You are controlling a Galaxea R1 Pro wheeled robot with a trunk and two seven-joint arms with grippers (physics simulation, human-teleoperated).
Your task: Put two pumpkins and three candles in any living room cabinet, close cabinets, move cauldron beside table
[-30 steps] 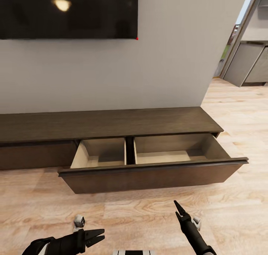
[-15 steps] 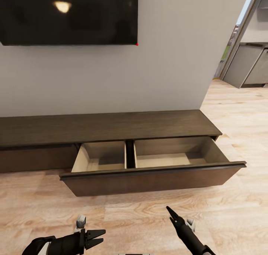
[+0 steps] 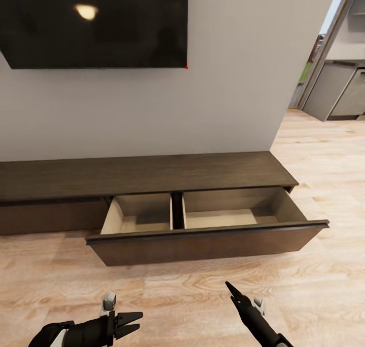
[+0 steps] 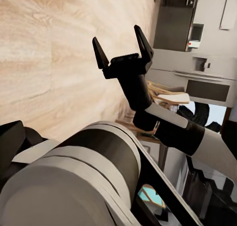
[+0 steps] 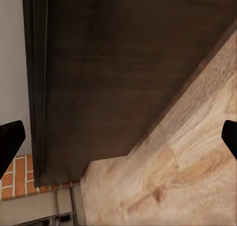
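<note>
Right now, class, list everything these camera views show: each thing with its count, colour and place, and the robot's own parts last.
cabinet: one, dark brown, long and low against the wall.
drawer: one, pulled open, dark front, pale tan inside, two compartments with nothing visible in them.
screen: one, black, on the wall above the cabinet.
wall: one, pale grey, behind the cabinet.
floor: light wood planks, in front of the cabinet.
grey cupboards: pale grey, through the opening at far right.
left gripper: one, black, open, low over the floor.
right gripper: one, black, open, aimed at the drawer front.
</note>
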